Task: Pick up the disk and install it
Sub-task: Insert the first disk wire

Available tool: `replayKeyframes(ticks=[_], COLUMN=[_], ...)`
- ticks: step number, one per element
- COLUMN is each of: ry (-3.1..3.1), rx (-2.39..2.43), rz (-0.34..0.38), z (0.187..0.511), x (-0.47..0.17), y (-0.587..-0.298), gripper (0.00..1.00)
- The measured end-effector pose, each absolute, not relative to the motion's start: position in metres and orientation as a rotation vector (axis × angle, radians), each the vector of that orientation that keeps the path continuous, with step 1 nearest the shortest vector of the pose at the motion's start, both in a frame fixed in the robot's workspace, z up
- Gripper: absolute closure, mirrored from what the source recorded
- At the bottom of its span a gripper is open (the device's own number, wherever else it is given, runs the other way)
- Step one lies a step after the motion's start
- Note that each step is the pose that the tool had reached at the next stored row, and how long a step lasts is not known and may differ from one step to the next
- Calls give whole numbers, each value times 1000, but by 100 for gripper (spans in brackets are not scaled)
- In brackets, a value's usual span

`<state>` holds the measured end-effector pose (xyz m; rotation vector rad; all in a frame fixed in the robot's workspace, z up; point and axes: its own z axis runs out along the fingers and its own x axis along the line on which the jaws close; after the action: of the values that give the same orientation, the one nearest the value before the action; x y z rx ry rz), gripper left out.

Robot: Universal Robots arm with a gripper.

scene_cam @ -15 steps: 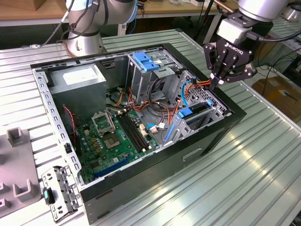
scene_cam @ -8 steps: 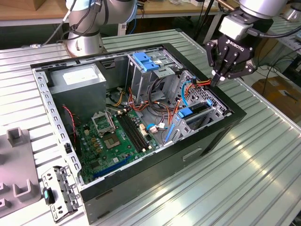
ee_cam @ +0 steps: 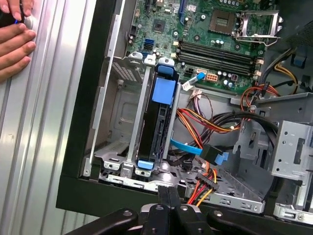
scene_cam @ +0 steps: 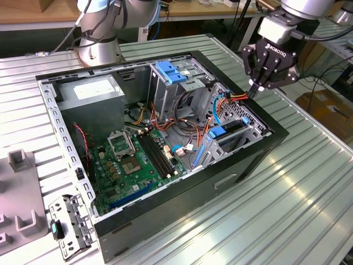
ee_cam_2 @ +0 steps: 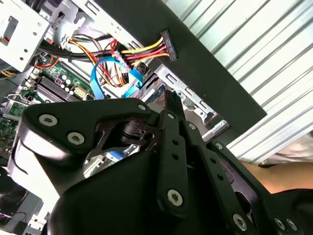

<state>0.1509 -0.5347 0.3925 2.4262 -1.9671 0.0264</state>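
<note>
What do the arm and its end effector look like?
The arm is silver-grey with blue joint caps. The end effector is black, with white lettering on its body and linked fingers studded with silver screws.

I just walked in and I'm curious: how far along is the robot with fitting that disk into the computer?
Mostly done, it seems: the disk already stands in its bay in the computer case. The gripper is shut on nothing, above the case edge. Whether the disk is fully seated, I cannot tell.
</note>
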Motion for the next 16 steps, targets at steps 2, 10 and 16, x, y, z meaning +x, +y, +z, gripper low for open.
replayKeyframes(ticks=[2, 10, 16], ry=[-1914, -1707, -1689], rx=[2469, 2618, 2629], rz=[27, 29, 29], z=[392, 391, 391], x=[151, 151, 159], y=[-535, -535, -532], gripper=[89, 89, 89])
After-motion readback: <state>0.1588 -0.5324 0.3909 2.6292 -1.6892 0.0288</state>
